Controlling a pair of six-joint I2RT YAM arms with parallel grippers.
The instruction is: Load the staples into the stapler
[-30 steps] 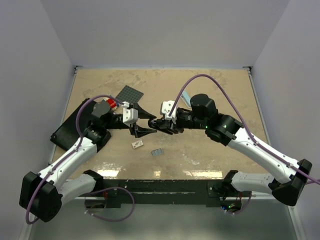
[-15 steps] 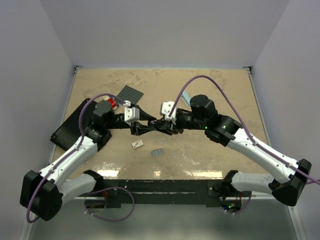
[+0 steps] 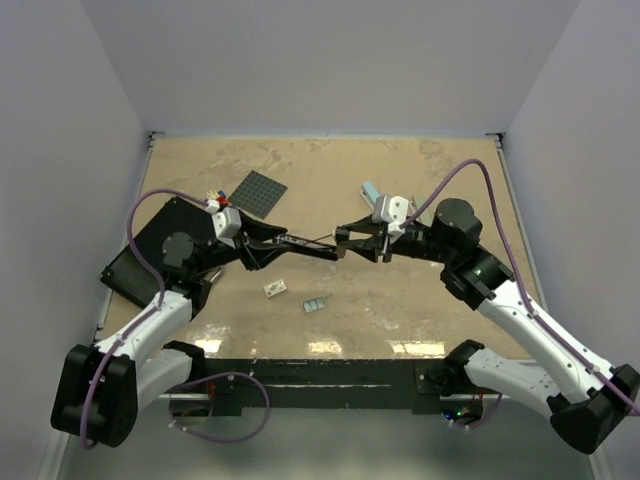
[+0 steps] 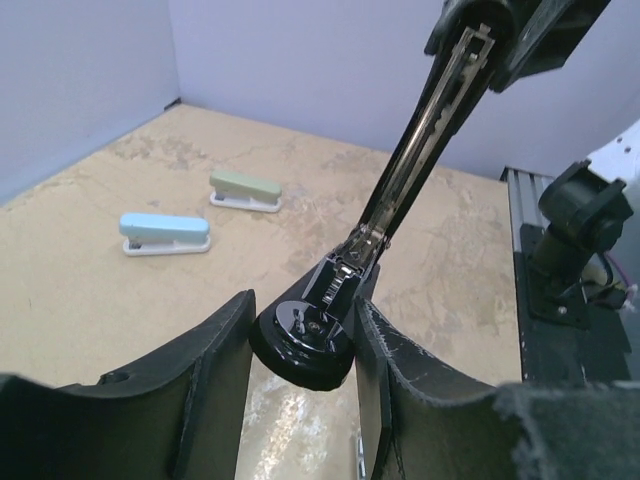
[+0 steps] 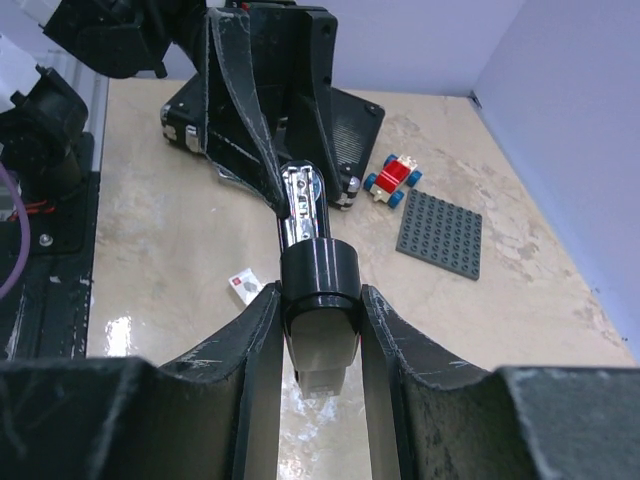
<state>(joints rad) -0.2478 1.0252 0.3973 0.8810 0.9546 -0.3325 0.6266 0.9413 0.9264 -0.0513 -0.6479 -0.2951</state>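
Observation:
A black stapler (image 3: 300,243) is swung open into a long line, held in the air over the middle of the table between both grippers. My left gripper (image 3: 255,248) is shut on its rounded black base end (image 4: 305,345). My right gripper (image 3: 345,237) is shut on its other end, the black cap (image 5: 320,280), with the shiny metal rail (image 5: 300,205) running away from it. The staples (image 3: 315,305), a tiny pale grey-blue block, lie on the table below the stapler, near the front. A little white box (image 3: 275,288) lies left of them and also shows in the right wrist view (image 5: 243,284).
A black case (image 3: 150,250) lies at the left edge. A dark grey studded plate (image 3: 257,192) and a small red toy car (image 3: 215,197) lie behind the left gripper. A pale blue stapler (image 4: 165,232) and a green stapler (image 4: 245,190) lie at the back right.
Both grippers have drawn apart, left going left and right going right. The stapler between them has swung open from a short folded shape into a long straight line.

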